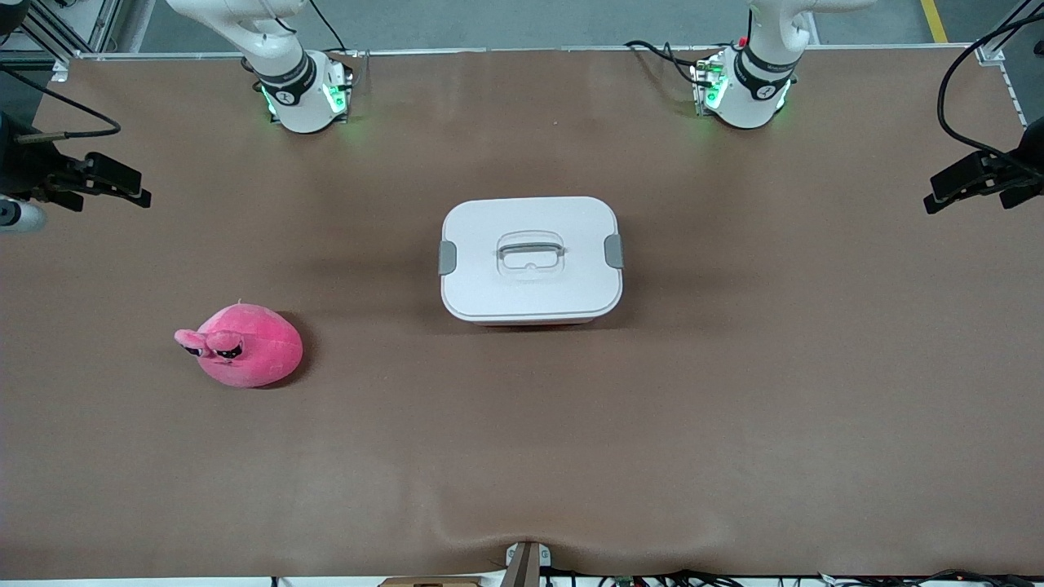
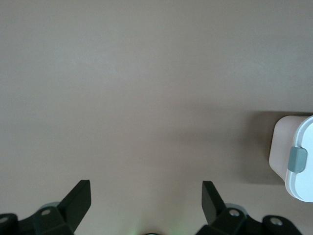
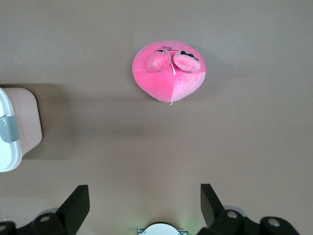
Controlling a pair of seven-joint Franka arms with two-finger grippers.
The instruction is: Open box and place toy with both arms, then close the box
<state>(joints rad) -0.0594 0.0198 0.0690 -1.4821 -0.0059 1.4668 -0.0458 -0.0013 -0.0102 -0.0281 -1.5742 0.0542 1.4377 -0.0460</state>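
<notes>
The box (image 1: 531, 259) sits lidded mid-table; the toy (image 1: 241, 345) lies nearer the camera, toward the right arm's end. Left hand (image 2: 146, 198) and right hand (image 3: 145, 200) hover open, empty. Release both side clips (image 1: 613, 250) evenly first; they are probably latched.

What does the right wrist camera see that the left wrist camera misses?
Only the right wrist view shows the pink plush toy lying on the brown table, plus the right gripper with its fingers spread open. Only the left wrist view shows the left gripper, also open, over bare table. Both catch one end of the box, its white lid closed, with a grey clip on it. Neither gripper holds anything.
</notes>
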